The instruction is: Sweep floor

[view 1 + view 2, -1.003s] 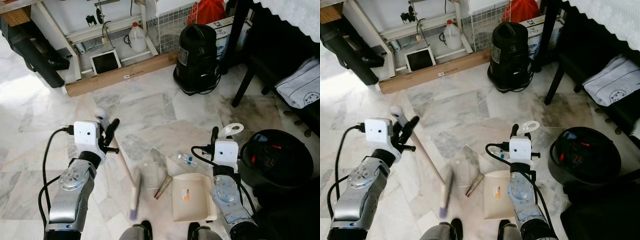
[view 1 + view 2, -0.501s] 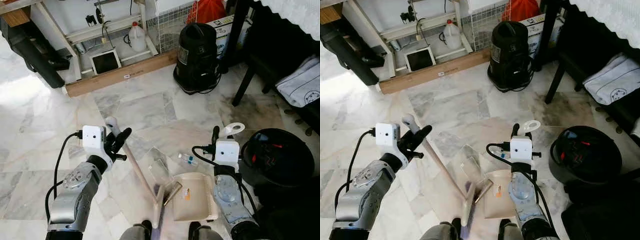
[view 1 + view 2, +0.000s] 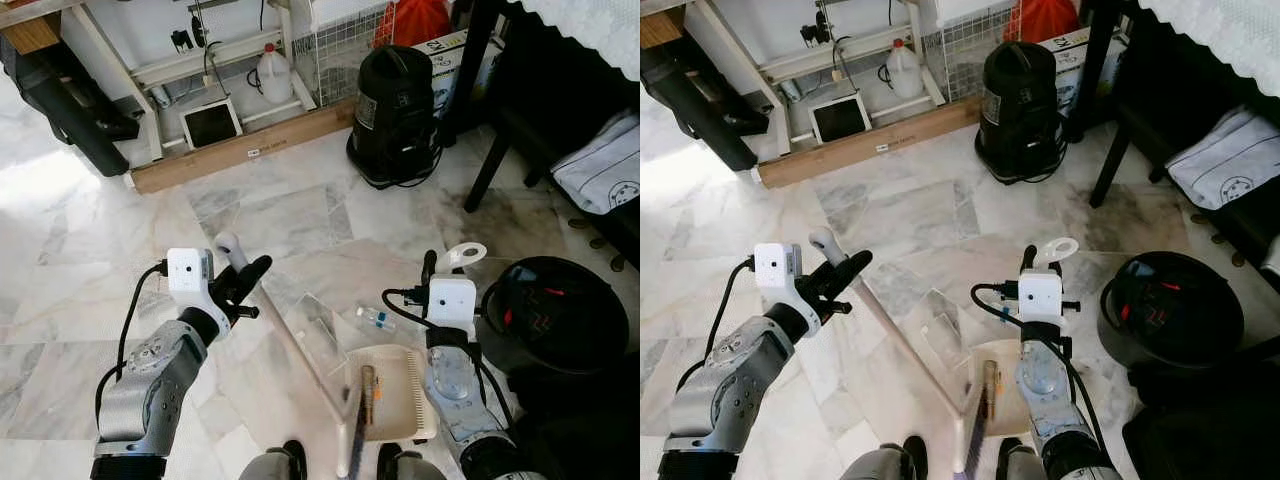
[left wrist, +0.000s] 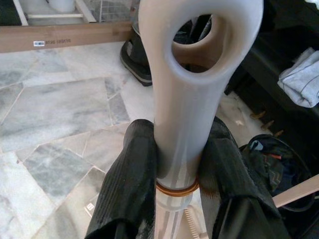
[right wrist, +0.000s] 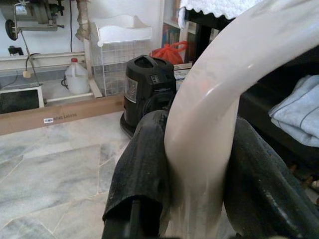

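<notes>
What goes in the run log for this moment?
left gripper: shut on broom handle | right gripper: shut on dustpan handle | broom head at dustpan mouth | brown debris on dustpan

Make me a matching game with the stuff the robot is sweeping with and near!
Things:
1. broom
2. dustpan
3. small bottle
4. jug

Where or how:
A. lying on the floor just beyond the dustpan
B. handle held by the right gripper
C. standing far off by the white rack
D. handle held by the left gripper

Pairs: 1-D, 2-B, 3-A, 4-C
</notes>
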